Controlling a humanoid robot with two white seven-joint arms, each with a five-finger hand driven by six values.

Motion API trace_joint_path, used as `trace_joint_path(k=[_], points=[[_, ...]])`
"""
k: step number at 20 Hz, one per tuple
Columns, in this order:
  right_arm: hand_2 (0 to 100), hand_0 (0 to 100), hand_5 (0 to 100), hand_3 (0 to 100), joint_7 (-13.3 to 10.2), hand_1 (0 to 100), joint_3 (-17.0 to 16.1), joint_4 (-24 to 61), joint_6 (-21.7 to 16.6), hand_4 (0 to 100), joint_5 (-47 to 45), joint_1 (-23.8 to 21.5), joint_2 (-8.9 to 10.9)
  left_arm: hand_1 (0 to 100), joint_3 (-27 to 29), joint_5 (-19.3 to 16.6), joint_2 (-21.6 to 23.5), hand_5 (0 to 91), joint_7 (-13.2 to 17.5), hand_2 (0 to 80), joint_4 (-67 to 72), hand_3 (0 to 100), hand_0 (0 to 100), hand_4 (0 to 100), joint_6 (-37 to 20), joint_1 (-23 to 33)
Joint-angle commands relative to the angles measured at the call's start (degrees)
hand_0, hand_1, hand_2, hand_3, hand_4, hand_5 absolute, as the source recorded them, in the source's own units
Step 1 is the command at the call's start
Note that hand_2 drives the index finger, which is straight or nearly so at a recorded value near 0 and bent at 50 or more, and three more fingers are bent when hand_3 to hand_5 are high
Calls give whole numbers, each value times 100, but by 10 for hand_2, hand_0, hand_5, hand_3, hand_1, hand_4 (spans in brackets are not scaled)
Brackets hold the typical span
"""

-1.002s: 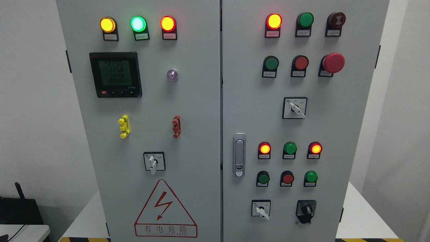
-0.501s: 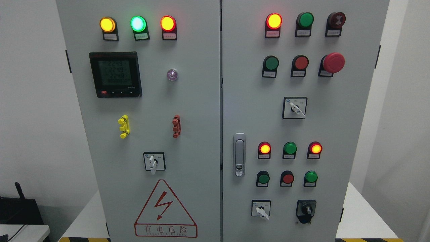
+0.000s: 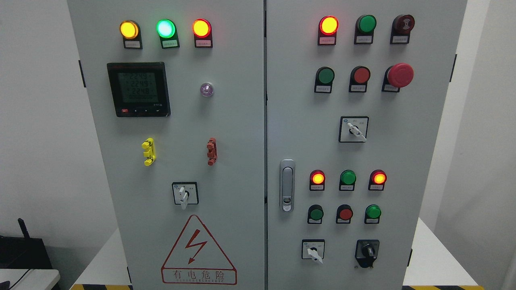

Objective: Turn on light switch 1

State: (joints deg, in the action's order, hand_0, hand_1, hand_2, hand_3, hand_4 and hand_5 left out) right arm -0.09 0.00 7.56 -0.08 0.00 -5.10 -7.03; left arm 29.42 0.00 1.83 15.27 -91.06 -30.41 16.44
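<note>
Light switch 1 sits somewhere on the grey cabinet (image 3: 225, 121) that fills the head view, but its label print is too small to read, so which control it is cannot be told. At the far left a dark box (image 3: 24, 249) stands beside the cabinet's white base (image 3: 431, 262). The left door carries three lit lamps along the top: yellow lamp (image 3: 129, 29), green lamp (image 3: 165, 28) and red lamp (image 3: 201, 27). Below them are a black meter (image 3: 138, 89) with a glowing display and a small violet lens (image 3: 207, 89), then a yellow clip (image 3: 148, 151) and a red clip (image 3: 211, 151). Lower still is a white left selector (image 3: 185, 194) with its lever pointing down, above a red warning triangle (image 3: 198, 251). A silver door handle (image 3: 286, 185) stands upright at the right door's inner edge. That door has a lit top red lamp (image 3: 328, 25), a dark green cap (image 3: 367, 23), a red mushroom button (image 3: 400, 75) and an upper selector (image 3: 353, 129) turned to the lower right. Near the bottom are a lower selector (image 3: 313, 250), also angled to the lower right, and a black knob (image 3: 367, 250) beside it. The left hand and the right hand are both outside the picture, so whether their fingers are released or clenched cannot be told.
</note>
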Motion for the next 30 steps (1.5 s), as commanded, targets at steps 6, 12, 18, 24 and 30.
trace_joint_path(k=[6, 12, 18, 24, 30], points=[[0, 120, 0, 0, 1, 389, 114, 0, -1, 0, -149, 0, 0, 369, -1412, -132, -24, 576, -252, 393, -623, 604, 66, 667, 97, -484], [0, 120, 0, 0, 1, 389, 114, 0, -1, 0, -149, 0, 0, 352, -2247, -167, -33, 576, -708, 396, -1018, 604, 51, 666, 834, -844], [0, 120, 0, 0, 1, 389, 114, 0, -1, 0, -149, 0, 0, 358, -2792, -781, -112, 572, -1227, 394, -1063, 603, 35, 661, 1204, -1275], [0, 120, 0, 0, 1, 389, 114, 0, -1, 0, -149, 0, 0, 385, -3285, -1036, -376, 574, -2150, 404, -1072, 604, 16, 666, 1871, -1521], [0, 120, 0, 0, 1, 389, 114, 0, -1, 0, -149, 0, 0, 405, -3627, -1388, -561, 576, -2396, 412, -1089, 608, 12, 671, 2127, -1679]])
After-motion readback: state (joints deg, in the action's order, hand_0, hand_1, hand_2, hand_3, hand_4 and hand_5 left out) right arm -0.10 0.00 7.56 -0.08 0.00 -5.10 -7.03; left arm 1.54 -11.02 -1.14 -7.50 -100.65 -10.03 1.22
